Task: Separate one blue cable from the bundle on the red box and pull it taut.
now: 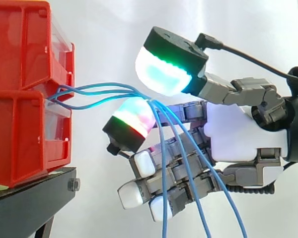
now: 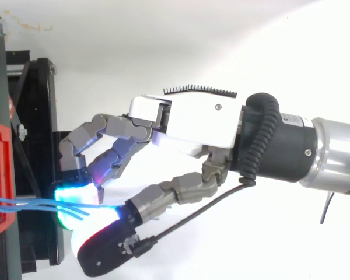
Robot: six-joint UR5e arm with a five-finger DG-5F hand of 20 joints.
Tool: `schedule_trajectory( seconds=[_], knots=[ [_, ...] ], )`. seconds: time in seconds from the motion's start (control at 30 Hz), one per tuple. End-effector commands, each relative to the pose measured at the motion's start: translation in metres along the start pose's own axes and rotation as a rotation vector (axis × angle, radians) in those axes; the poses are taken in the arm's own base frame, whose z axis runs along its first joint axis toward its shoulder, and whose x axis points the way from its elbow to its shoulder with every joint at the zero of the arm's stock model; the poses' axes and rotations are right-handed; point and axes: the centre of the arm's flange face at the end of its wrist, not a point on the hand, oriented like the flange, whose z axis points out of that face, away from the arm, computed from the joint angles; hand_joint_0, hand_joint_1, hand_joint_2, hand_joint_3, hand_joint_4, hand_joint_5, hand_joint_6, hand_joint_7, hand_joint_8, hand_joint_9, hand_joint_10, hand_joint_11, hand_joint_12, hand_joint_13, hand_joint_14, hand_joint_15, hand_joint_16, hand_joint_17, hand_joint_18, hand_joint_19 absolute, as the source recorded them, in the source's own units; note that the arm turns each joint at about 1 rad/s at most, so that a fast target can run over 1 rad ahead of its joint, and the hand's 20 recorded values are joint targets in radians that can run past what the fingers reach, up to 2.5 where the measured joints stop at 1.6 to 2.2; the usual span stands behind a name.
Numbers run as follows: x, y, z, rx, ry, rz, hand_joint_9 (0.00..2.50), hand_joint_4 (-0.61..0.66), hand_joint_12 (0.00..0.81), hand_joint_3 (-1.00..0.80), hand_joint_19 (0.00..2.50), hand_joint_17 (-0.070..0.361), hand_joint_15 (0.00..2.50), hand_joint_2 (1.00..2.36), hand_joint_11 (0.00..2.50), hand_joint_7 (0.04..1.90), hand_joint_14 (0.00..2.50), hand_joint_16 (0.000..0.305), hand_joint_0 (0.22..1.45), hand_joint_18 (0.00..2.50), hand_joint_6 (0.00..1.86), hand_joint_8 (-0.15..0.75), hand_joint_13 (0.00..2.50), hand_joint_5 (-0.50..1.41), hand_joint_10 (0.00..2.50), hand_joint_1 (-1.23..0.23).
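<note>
Several thin blue cables (image 1: 104, 91) come out between the two stacked red bins (image 1: 25, 89) and run level to the right. My hand (image 1: 238, 129) reaches in from the right with its fingers curled. The cables pass between the big cyan-white thumb pad (image 1: 164, 72) above and a red-green fingertip (image 1: 134, 119) below, bend over that fingertip and fan out downward and to the right across the other fingers. Seen from above, the cables (image 2: 23, 204) leave the red bin (image 2: 0, 175) and end between the two glowing pads of the hand (image 2: 192, 122). No single cable stands apart from the rest.
The bins sit on a black stand (image 1: 35, 193) at the left, whose frame (image 2: 35, 116) lies under the fingertips in the top view. A white curtain is the backdrop. The arm's wrist (image 2: 291, 146) fills the right side.
</note>
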Motion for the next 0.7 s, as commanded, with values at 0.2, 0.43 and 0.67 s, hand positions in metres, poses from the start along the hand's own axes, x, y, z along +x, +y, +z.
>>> schedule_trajectory(
  seconds=[0.2, 0.43, 0.67],
  knots=[
    [0.0002, 0.0013, 0.0001, 0.000, 0.004, 0.000, 0.98, 0.04, 0.357, -0.18, 0.58, 0.088, 0.50, 1.02, 0.82, 1.22, 0.02, 0.039, 0.60, 0.77, 0.90, 0.315, 0.82, -0.16, 0.02, -0.77],
    [0.0009, 0.0014, -0.0003, 0.005, 0.014, -0.002, 0.94, -0.14, 0.332, -0.33, 0.53, 0.084, 0.48, 1.01, 0.80, 1.23, 0.02, 0.037, 0.79, 0.77, 0.94, 0.282, 0.81, -0.20, 0.02, -0.91],
    [-0.0010, 0.0001, -0.0011, 0.016, 0.019, 0.009, 0.92, -0.14, 0.323, -0.50, 0.50, 0.081, 0.47, 1.00, 0.80, 1.19, 0.02, 0.036, 0.81, 0.78, 0.93, 0.263, 0.80, -0.20, 0.02, -0.90]
  ],
)
